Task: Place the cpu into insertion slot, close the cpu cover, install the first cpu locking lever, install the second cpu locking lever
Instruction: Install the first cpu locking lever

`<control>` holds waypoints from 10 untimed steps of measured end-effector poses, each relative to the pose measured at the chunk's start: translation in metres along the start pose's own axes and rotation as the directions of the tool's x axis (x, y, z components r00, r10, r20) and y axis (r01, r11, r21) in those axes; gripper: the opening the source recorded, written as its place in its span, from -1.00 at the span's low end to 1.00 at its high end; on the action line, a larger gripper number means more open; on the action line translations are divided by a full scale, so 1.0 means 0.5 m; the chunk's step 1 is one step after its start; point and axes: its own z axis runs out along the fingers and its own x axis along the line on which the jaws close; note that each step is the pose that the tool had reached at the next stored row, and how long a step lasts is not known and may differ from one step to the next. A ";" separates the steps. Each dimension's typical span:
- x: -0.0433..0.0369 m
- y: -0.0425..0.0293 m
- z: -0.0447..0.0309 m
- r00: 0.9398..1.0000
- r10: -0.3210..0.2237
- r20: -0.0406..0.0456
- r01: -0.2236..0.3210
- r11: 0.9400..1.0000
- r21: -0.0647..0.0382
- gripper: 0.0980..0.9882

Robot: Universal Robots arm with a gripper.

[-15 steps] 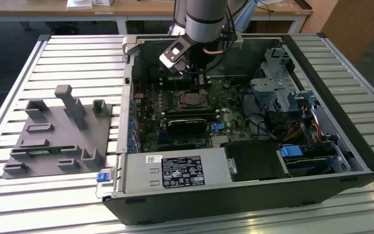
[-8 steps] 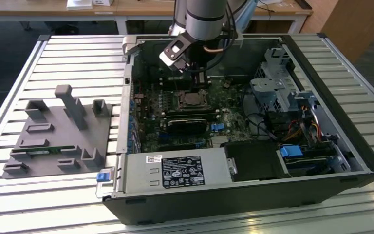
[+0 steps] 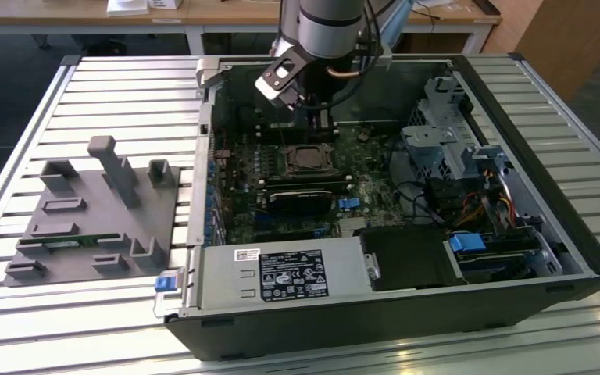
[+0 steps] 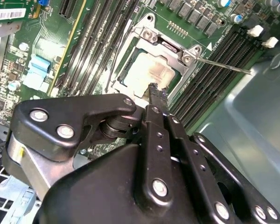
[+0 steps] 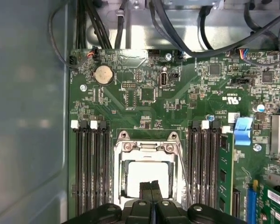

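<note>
A slatted metal table [image 3: 29, 117] is carrying an open computer case [image 3: 561, 203]. The arm [image 3: 326, 27] is reaching down into the case from above. A grey fixture [image 3: 102, 211] is lying on the table outside the case, well apart from the gripper [image 5: 151, 184], toward the exterior view's left.

Inside the case, a green circuit board [image 5: 177, 98] is spreading out beneath the gripper. Banks of long black memory slots [image 5: 91, 168] are running along both sides of the spot where the fingertips are hanging.

The insertion slot [image 3: 308, 158] is sitting directly under the gripper, between those banks. The cpu cover [image 5: 147, 148] is lying flat over it as a silver frame, and the gripper tips are hovering just above the frame edge nearest them. Whether they are touching it cannot be told.

The cpu [image 5: 147, 170] is resting in the slot, with its pale metal top showing through the cover's window just beyond the fingertips. In the second wrist view the cpu [image 4: 151, 70] is lying right past the tip of the gripper [image 4: 155, 91].

The gripper's fingers are pressing together with nothing between them.

A thin locking lever [image 4: 224, 65] is sticking out at an angle from one corner of the cover, beside the gripper and apart from it.
</note>
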 end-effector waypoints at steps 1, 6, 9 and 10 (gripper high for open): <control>0.000 0.000 -0.004 1.000 0.000 0.000 0.000 1.000 0.000 -0.98; 0.000 0.000 -0.013 1.000 -0.014 0.000 0.014 1.000 0.001 -0.98; 0.000 0.000 -0.013 0.998 -0.068 0.001 0.068 0.998 0.003 -0.98; 0.000 0.000 -0.013 0.996 -0.086 0.001 0.086 0.996 0.003 -0.98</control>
